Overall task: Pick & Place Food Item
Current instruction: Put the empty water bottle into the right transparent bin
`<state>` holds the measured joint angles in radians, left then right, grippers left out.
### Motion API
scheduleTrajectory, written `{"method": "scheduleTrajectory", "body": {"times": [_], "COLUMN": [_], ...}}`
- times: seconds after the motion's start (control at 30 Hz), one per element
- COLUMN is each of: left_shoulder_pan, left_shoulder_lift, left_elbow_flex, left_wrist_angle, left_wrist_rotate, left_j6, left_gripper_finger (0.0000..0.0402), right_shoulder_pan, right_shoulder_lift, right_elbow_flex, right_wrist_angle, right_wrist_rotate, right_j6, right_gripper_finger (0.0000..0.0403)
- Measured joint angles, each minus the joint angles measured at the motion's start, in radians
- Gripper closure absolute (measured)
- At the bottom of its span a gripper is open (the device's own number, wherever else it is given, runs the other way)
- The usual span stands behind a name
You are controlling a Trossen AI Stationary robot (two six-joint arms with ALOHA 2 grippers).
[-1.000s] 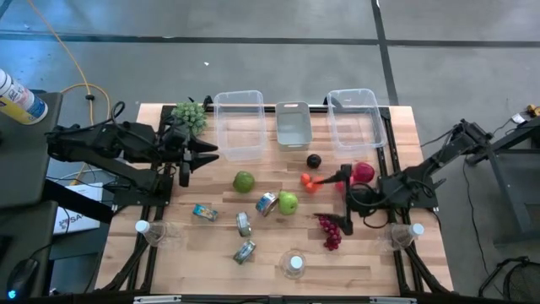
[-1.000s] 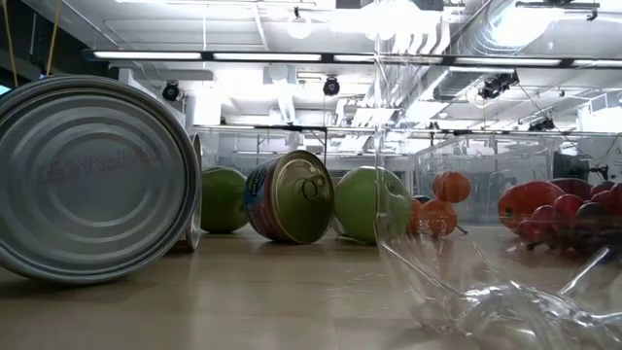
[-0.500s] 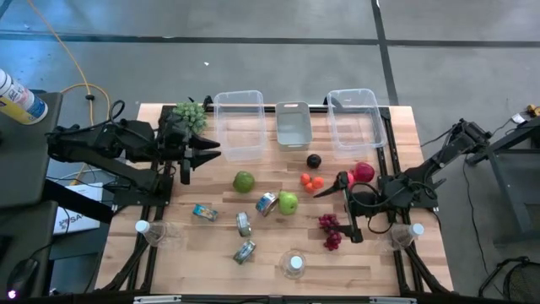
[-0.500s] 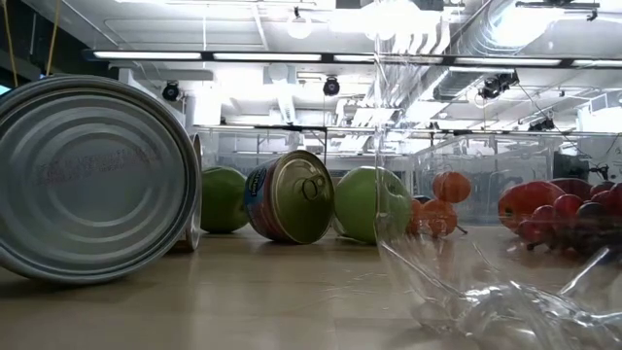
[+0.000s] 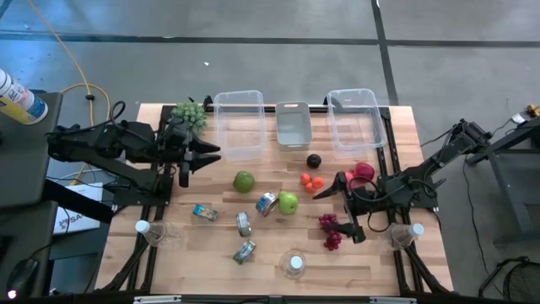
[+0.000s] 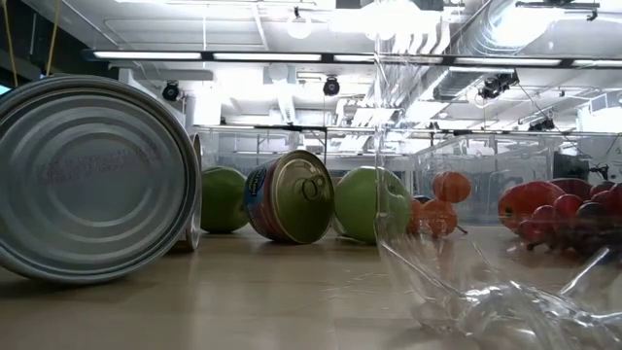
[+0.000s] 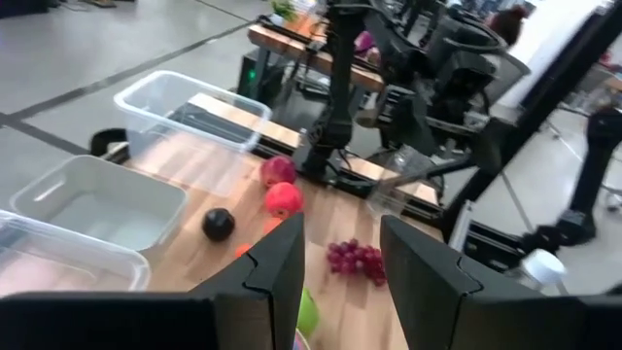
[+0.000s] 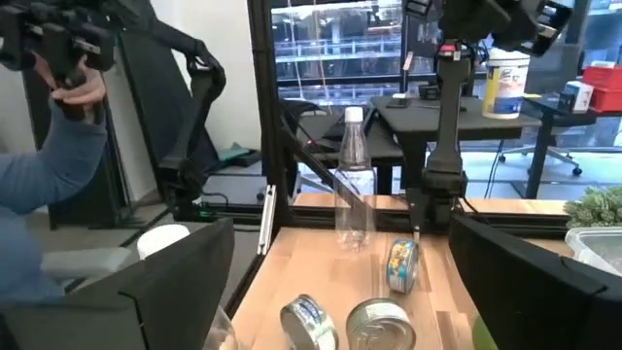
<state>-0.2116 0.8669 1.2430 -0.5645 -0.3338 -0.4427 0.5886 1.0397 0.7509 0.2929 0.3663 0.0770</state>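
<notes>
Purple grapes (image 5: 329,230) lie on the wood near the table's right near part, also seen as purple grapes (image 7: 355,260). My right gripper (image 5: 338,215) is wide open just beside and over them, touching nothing. Orange tomatoes (image 5: 311,181), red apples (image 5: 363,172) and a dark plum (image 5: 314,160) lie close by. Two green apples (image 5: 244,181) (image 5: 288,203) sit mid-table. My left gripper (image 5: 211,153) waits open at the table's left, next to a green leafy plant. Its fingers frame the left wrist view around my left gripper (image 7: 340,282).
Two clear bins (image 5: 238,125) (image 5: 293,124) (image 5: 354,118) and a grey one between them stand along the far edge. Several cans (image 5: 267,203) (image 5: 244,224) lie mid-table. Clear bottles (image 5: 293,263) (image 5: 152,230) (image 5: 405,235) stand at the near edge. A person's blue sleeve (image 8: 39,194) shows beyond the table.
My right gripper has drawn back from the orange tomatoes toward the table's near right and now stands over the purple grapes, still open. The left arm has kept still.
</notes>
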Motion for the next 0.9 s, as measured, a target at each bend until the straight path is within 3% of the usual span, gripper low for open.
{"method": "scheduleTrajectory", "body": {"times": [0.23, 0.43, 0.7, 0.9], "left_shoulder_pan": [-0.002, -0.002, -0.002, 0.007], "left_shoulder_lift": [0.0, 0.0, 0.0, 0.0], "left_elbow_flex": [0.0, 0.0, 0.0, -0.001], "left_wrist_angle": [-0.005, -0.005, -0.004, -0.004], "left_wrist_rotate": [0.006, 0.006, 0.006, 0.006], "left_j6": [-0.001, -0.033, -0.048, -0.048], "left_gripper_finger": [0.027, 0.027, 0.027, 0.027], "right_shoulder_pan": [-0.002, -0.002, -0.002, 0.014], "right_shoulder_lift": [0.044, 0.148, 0.255, 0.26], "right_elbow_flex": [0.0, 0.0, 0.0, 0.0], "right_wrist_angle": [-0.051, 0.068, 0.229, 0.234], "right_wrist_rotate": [-0.05, -0.188, -0.203, -0.315], "right_j6": [-0.064, -0.078, -0.106, -0.096], "right_gripper_finger": [0.0041, 0.0046, 0.0046, 0.0046]}}
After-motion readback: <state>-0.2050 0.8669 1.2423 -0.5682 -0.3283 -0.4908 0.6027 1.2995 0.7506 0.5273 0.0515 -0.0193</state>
